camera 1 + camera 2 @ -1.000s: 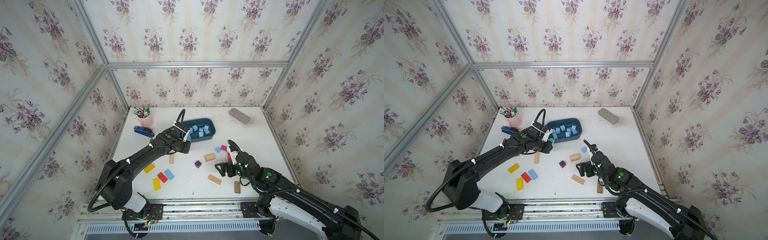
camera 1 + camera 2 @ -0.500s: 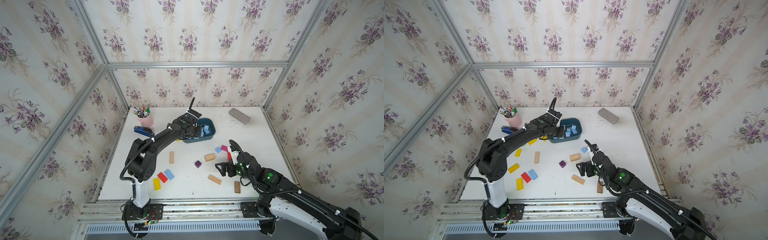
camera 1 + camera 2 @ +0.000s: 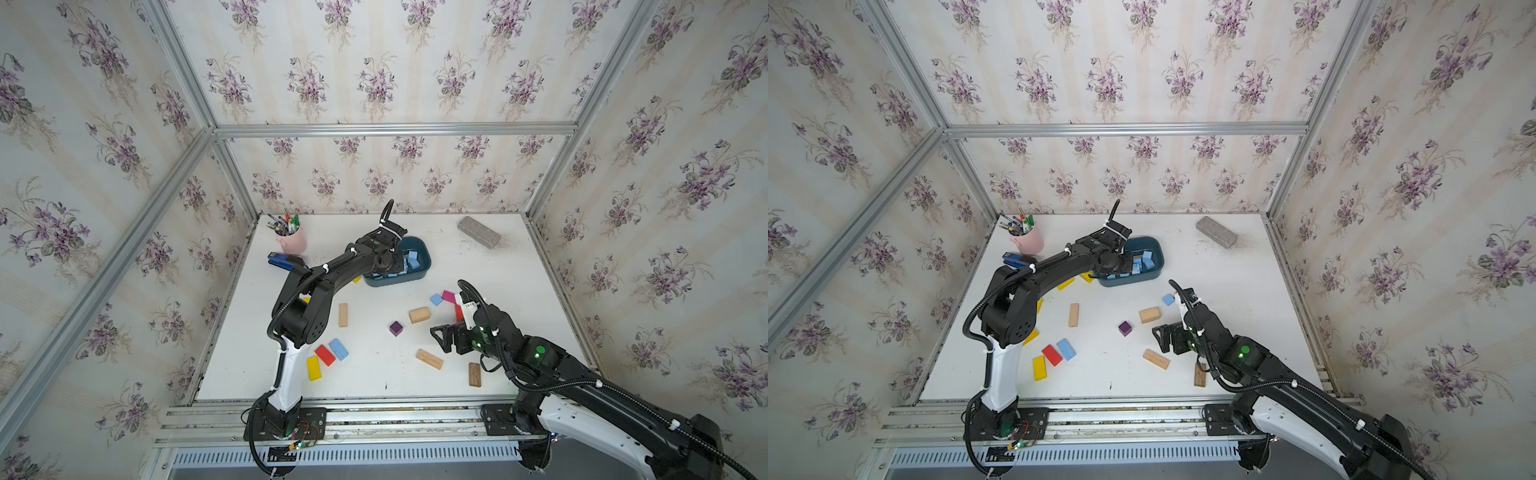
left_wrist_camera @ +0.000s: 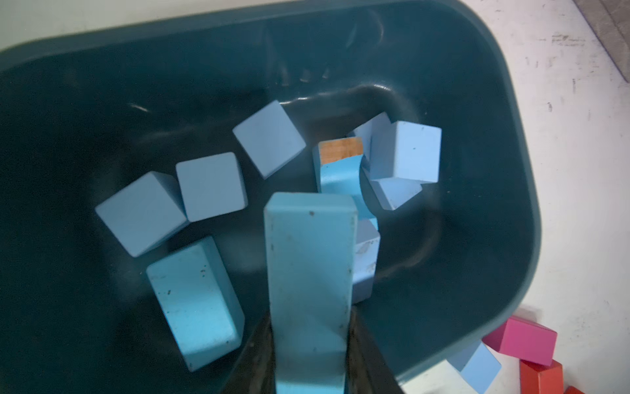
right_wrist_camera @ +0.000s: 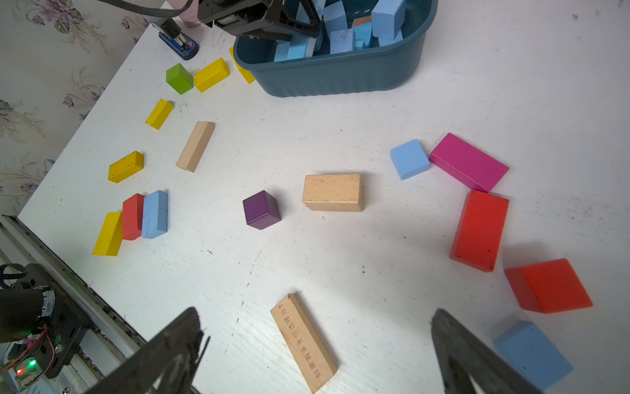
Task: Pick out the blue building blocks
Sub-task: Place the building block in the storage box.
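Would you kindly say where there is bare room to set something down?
Bare: the far-right stretch between the bin, the grey slab and the side wall; the front strip between the blue brick and the engraved wood block. Crowded: the pink block and red blocks by the right end effector; yellow blocks between bin and stapler.

Blue blocks [image 5: 409,158] — three loose, perhaps nine binned; yellow blocks [image 5: 211,74] five.

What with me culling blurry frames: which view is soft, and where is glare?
Left wrist: slightly smeared, held block soft, faint glare streaks inside the bin. Right wrist: table blocks crisp, fingers out of focus. Both top views: even light, faint shadows.
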Motion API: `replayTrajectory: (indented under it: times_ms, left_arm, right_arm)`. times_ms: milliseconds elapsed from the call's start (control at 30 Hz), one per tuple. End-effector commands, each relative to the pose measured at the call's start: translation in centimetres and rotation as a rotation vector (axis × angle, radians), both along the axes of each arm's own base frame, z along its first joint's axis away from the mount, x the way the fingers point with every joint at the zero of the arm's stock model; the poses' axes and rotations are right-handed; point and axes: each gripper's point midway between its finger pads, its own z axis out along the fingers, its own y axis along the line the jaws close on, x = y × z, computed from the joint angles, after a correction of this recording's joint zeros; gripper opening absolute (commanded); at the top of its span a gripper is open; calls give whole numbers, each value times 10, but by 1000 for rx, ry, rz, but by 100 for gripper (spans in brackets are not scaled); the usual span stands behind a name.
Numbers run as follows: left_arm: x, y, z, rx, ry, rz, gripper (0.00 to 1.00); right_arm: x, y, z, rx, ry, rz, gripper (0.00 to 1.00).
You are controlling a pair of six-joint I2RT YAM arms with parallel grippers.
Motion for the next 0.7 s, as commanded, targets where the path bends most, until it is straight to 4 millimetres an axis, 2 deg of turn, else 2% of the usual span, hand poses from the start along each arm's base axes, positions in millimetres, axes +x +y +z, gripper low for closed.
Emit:
replayTrajectory:
  times_ms: [0,67,100,167,300,433,567,667]
  left_arm:
    - [1,1,1,-12,-3,7,30]
    - [-1,2,4,-17,-8,-3,38]
    - [-2,2,6,-20,-13,-8,48]
    - [-3,3,10,-32,-17,-16,59]
    - [-8,5,26,-58,-40,-31,69]
    - [-17,8,45,-89,-70,-52,74]
    - [-37,13,72,-140,-119,-82,78]
    - [-58,23,88,-174,-151,-95,85]
  right_arm:
    - [3,1,4,10,-15,-8,100]
    - [3,2,4,10,-15,-8,100]
    - [3,2,3,10,-13,-7,100]
    - [3,2,3,9,-13,-8,100]
    - [3,2,4,9,-12,-7,100]
    - [3,1,5,10,-12,-10,100]
    - [3,0,7,8,-12,-14,100]
    - [3,0,9,7,-12,-14,100]
